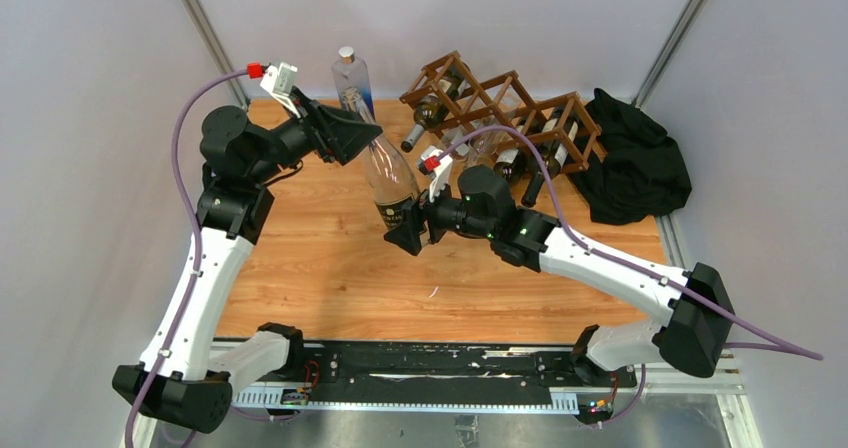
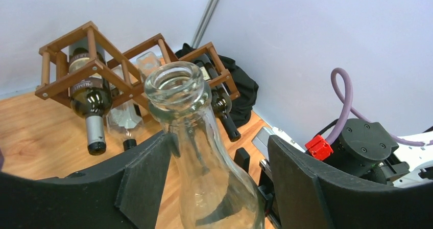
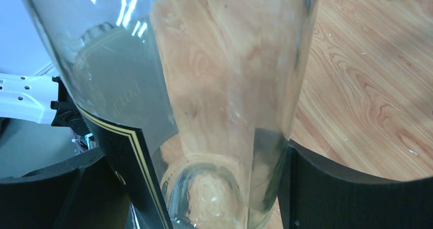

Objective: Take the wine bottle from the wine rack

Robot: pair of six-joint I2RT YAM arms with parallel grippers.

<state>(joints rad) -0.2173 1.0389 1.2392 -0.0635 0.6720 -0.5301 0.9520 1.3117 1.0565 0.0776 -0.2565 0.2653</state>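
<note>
**Bottle out of the rack, both arms on it**

Over the wooden table [image 1: 320, 268], just in front of the wine rack [image 1: 500, 103], the clear wine bottle [image 1: 390, 173] hangs tilted and free of the lattice, while other bottles [image 1: 432, 113] sit in its openings. The removal itself looks done; what seems left is setting the bottle down and letting go. The right gripper [image 1: 405, 230] is clamped wide on the bottle's base, both pads against the glass. The left gripper [image 1: 368, 138] stands open around the neck, one finger [image 2: 306, 188] clearly off the glass
</note>
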